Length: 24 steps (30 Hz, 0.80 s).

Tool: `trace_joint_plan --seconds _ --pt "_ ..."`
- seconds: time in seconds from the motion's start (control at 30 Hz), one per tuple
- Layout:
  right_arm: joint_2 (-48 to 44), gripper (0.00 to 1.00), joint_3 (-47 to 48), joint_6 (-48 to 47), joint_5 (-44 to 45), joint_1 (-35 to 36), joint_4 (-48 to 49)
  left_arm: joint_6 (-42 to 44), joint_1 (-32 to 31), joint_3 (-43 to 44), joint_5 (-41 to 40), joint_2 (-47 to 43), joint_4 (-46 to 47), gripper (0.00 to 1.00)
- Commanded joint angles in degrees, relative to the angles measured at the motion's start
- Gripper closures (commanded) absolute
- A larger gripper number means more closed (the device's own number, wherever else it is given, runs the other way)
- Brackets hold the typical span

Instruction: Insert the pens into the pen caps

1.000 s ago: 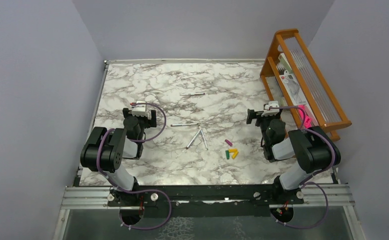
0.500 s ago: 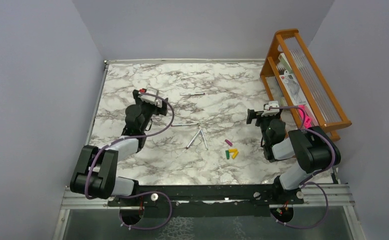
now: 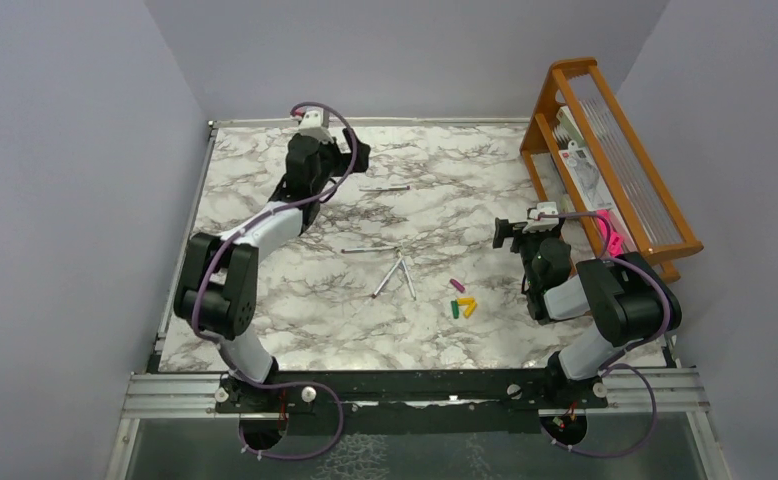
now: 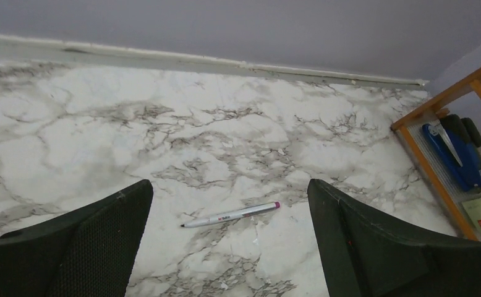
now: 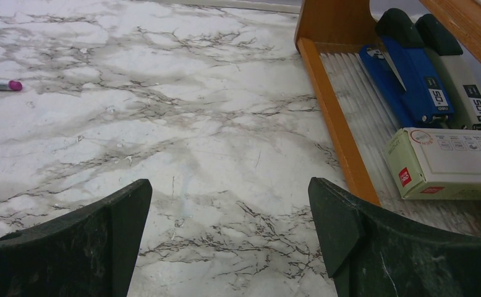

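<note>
Fingers (image 4: 89, 247) of the left gripper (image 4: 230, 185) stood wide apart and empty above the marble table (image 4: 71, 124). The right gripper (image 5: 229, 185) was also wide open with nothing in it, near the wooden rack (image 5: 334, 117). One pen (image 4: 230, 215) lay flat on the far part of the table, between the left jaws in the wrist view. Three other pens (image 3: 389, 277) lay near the table centre, two of them seeming to meet at one end. The four pen caps (image 3: 462, 302) sat in a tight group just beside them, toward the right arm.

I judged the smooth table to be the main risk: a thin pen could roll or slide away if one finger reached it first. The left arm was stretched far out, so its descent could be less exact. The caps were very small and close together, so closing on one could push its neighbours.

On the blue stapler (image 5: 411, 80) and the grey stapler (image 5: 457, 80) a "50" was readable. The box (image 5: 448, 164) carried a red mark and the pen a red print, both too small to read.
</note>
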Motion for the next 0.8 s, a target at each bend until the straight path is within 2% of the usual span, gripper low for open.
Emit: trace_joint_plan --seconds 0.0,0.07,0.13,0.23,0.3,0.37,0.4,0.5,0.63,0.77 --pt "0.41 0.0 0.12 -0.14 -0.72 -0.42 1.37 -14.02 -0.42 12.21 -3.57 8.46 -16.73 0.03" --pt "0.41 0.0 0.08 -0.15 -0.75 -0.36 1.44 -16.95 -1.48 17.96 -5.59 12.05 -22.34 0.13" --pt "0.41 0.0 0.04 -0.15 -0.66 -0.35 1.48 -17.79 -3.65 24.1 -11.0 15.12 -28.22 0.3" --pt "0.35 0.0 0.02 -0.15 -0.69 -0.35 1.53 -18.08 -6.57 32.66 -17.63 20.51 -34.58 0.43" --pt "0.37 0.0 0.04 -0.24 -0.66 -0.37 1.53 -18.68 -7.91 36.55 -17.89 23.34 -35.14 0.51" --pt "0.37 0.0 0.04 -0.2 -0.7 -0.36 1.61 -18.3 -9.05 40.5 -17.57 26.71 -35.47 0.69" --pt "0.4 0.0 0.04 -0.24 -0.66 -0.35 1.62 -17.94 -9.57 42.85 -17.63 28.54 -36.05 0.74" --pt "0.4 0.0 -0.03 -0.29 -0.69 -0.36 1.64 -17.0 -10.07 49.42 -17.55 34.08 -39.42 0.8" --pt "0.36 0.0 -0.06 -0.37 -0.65 -0.36 1.75 -15.42 -10.09 53.99 -16.99 38.91 -41.1 0.81" --pt "0.46 0.01 -0.14 -0.52 -0.74 -0.37 2.05 -11.49 -10.12 63.18 -17.38 45.56 -46.06 0.81"
